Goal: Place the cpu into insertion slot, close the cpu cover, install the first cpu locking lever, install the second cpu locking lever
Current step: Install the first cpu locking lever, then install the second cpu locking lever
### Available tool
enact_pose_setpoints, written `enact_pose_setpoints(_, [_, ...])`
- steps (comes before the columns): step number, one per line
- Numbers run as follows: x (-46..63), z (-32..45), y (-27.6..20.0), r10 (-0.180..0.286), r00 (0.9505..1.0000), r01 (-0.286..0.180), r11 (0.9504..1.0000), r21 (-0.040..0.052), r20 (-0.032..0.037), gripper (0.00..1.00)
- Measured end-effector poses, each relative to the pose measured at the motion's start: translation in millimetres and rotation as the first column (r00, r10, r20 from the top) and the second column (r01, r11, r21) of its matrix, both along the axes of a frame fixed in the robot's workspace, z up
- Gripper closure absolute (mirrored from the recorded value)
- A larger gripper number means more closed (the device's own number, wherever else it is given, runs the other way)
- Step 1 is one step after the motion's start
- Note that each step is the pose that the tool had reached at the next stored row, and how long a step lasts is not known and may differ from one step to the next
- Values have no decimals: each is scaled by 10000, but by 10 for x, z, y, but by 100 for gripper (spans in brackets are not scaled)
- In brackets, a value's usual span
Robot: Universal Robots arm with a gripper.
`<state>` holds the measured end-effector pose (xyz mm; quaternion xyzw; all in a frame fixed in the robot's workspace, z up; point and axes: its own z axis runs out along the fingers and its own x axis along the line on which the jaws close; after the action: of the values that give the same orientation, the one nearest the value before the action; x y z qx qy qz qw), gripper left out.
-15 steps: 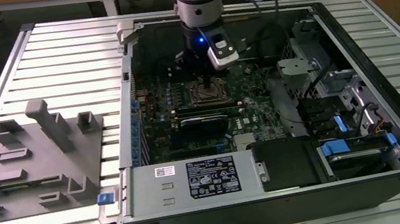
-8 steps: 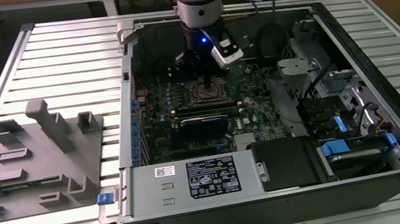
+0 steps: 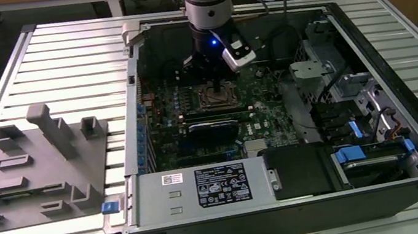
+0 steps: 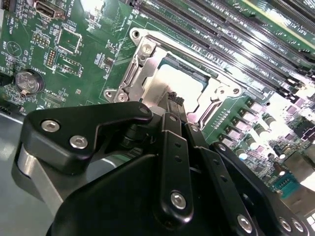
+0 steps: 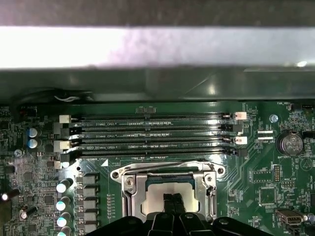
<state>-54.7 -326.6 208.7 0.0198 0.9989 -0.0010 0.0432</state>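
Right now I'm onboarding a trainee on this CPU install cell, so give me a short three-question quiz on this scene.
1. True or false: the cpu lies in the insertion slot with the cpu cover framing it.
2. In the first wrist view, what lies just beyond the socket, away from the gripper? A) a row of long memory slots B) a fan C) a drive bay
3. Fill in: in the exterior view, the grey fixture block sits outside the computer case, on the exterior view's ____.

Key: 1 true; 2 A; 3 left.
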Motion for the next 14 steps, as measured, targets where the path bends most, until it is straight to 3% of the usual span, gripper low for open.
enact_pose_setpoints(3, [0,9,-7,0,10000,0,10000,0,-2,89])
enact_pose_setpoints(9, [0,72,-19,0,10000,0,9998,184,0,89])
enact_pose_setpoints(14, [0,75,-37,0,10000,0,9998,188,0,89])
